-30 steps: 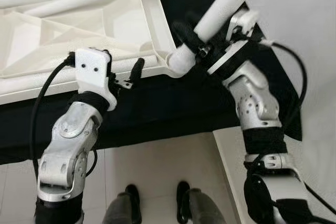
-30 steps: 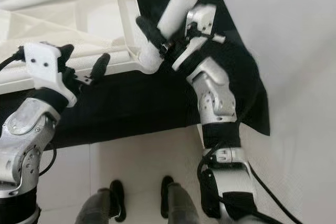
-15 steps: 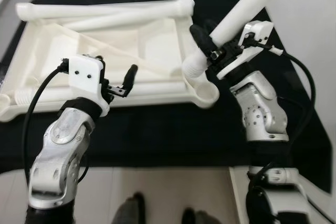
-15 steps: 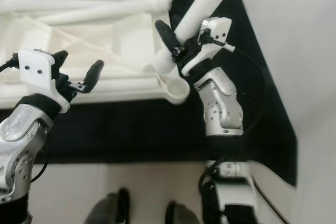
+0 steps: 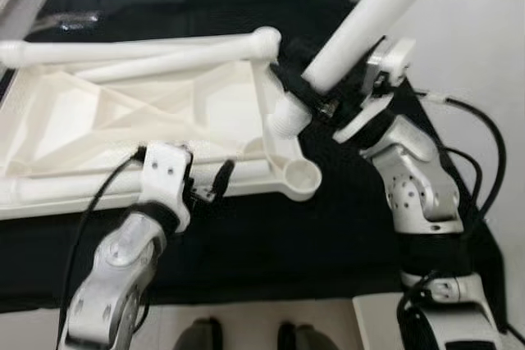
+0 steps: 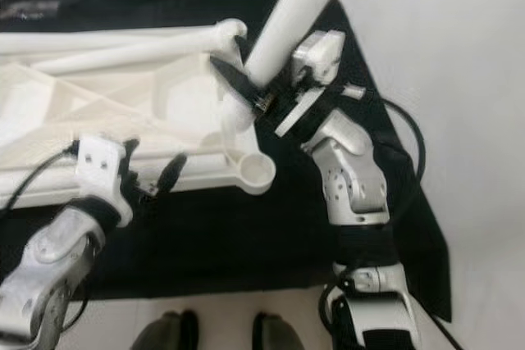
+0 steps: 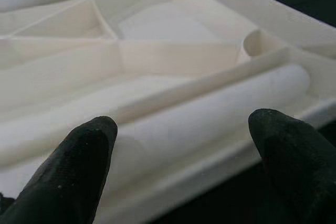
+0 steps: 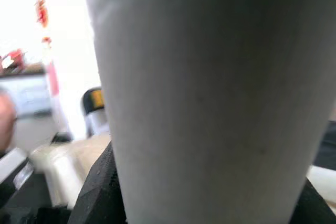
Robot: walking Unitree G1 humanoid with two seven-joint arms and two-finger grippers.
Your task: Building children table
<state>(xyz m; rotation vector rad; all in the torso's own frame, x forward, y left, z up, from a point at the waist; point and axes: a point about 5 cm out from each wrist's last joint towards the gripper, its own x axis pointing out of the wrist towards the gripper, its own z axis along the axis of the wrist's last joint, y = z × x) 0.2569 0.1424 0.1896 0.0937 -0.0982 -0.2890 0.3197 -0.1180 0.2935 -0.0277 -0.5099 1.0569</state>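
A white children's tabletop (image 5: pixel 49 120) lies upside down on a black cloth. Three white legs lie on it: one along the far edge (image 5: pixel 139 45), one slanting beside it (image 5: pixel 176 59), one along the near edge (image 7: pixel 210 124). My right gripper (image 5: pixel 316 92) is shut on a fourth leg (image 5: pixel 369 14), held tilted. Its lower end (image 5: pixel 283 116) hangs above the tabletop's right rim, short of the round corner socket (image 5: pixel 302 176). My left gripper (image 5: pixel 203 179) is open at the near edge, its fingertips (image 7: pixel 89 150) either side of the near leg, not touching it.
The black cloth (image 5: pixel 271 243) covers a table under the tabletop, with pale floor on the right. My feet (image 5: pixel 205 338) stand at its near edge. A white panel corner (image 5: pixel 377 321) lies by my right foot. Cables trail from both wrists.
The camera has tilted up and shows more of the tabletop. The held leg's lower end now sits farther from the corner socket. My left gripper has dropped to the near edge, still open.
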